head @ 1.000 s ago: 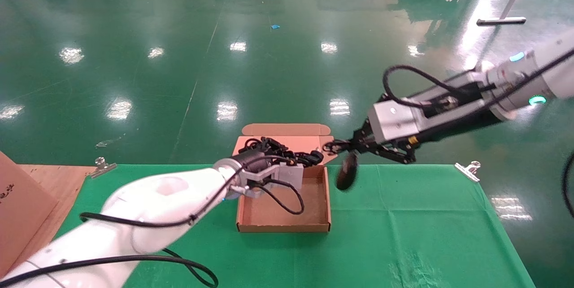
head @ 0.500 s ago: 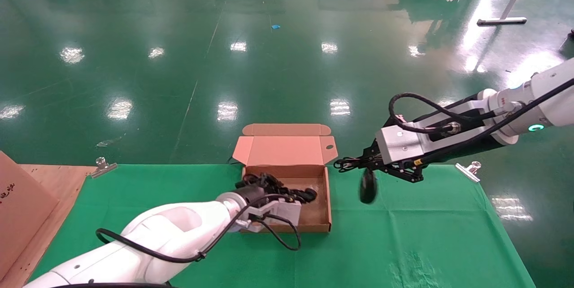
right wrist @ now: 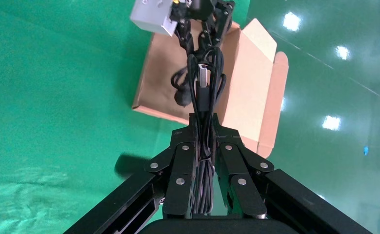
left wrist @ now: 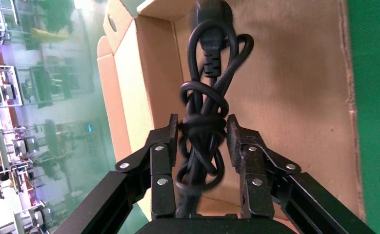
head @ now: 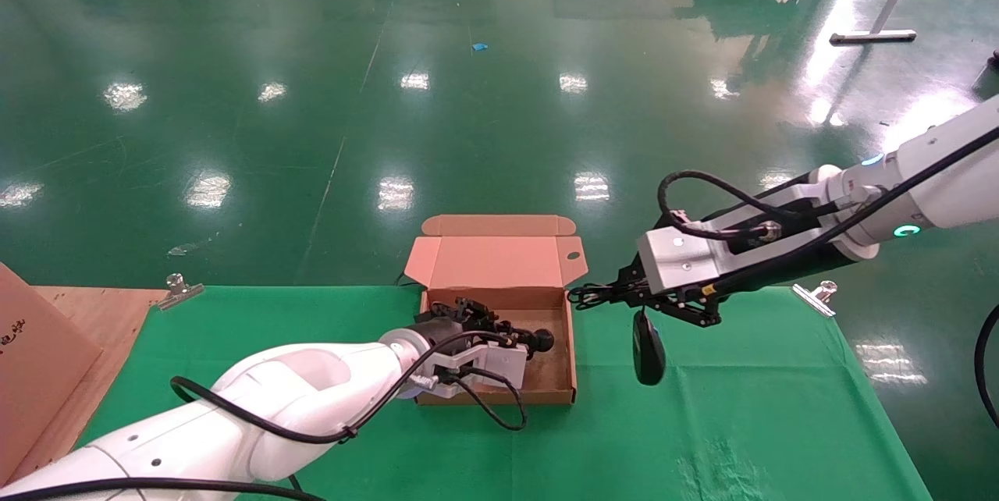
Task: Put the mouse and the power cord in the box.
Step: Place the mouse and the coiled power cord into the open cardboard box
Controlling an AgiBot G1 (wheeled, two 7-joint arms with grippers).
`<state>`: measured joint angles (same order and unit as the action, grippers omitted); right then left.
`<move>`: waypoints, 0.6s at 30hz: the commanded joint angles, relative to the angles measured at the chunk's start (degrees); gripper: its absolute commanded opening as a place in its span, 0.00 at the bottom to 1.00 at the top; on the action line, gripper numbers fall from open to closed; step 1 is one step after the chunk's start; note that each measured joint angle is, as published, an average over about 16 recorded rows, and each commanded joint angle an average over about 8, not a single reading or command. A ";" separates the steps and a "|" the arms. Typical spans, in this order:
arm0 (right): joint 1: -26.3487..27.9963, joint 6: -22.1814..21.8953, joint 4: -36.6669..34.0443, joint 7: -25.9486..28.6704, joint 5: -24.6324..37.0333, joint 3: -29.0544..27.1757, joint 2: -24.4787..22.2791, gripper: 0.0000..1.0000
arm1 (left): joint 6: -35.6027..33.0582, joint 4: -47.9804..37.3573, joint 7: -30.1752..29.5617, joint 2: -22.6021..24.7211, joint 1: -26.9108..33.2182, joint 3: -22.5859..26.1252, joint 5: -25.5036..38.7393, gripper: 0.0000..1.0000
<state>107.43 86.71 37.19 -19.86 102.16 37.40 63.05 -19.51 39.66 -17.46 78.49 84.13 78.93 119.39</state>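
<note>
Left fingers (left wrist: pixel 239 139): opening around the knotted power cord (left wrist: pixel 203 126), letting it go.
Left gripper (left wrist: pixel 202 139): low inside the box (head: pixel 566 376), cord bundle reaching toward the far wall.
Right fingers (right wrist: pixel 188 156): pinched on the bunched thin cable of the mouse (head: pixel 648 349).
Right gripper (head: pixel 597 296): in the air just right of the box's open lid.
Mouse: hung below that gripper, above the green cloth (head: pixel 741 407), outside the box.
</note>
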 commanded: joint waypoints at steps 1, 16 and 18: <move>0.17 0.18 0.17 0.25 -0.04 0.03 0.17 0.00 | 0.50 -0.16 0.01 0.07 0.16 1.06 -0.44 1.00; 1.07 -5.67 -3.00 2.95 2.78 2.42 11.66 0.00 | -8.53 20.11 5.78 -21.06 5.49 -4.17 -23.90 1.00; 0.80 -6.90 -3.59 3.03 3.06 3.30 13.36 0.00 | -9.74 24.43 7.87 -26.26 5.48 -5.69 -27.74 1.00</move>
<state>107.74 79.64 34.85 -16.48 104.41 41.43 75.45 -28.51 62.03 -9.56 53.45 89.14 73.34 92.40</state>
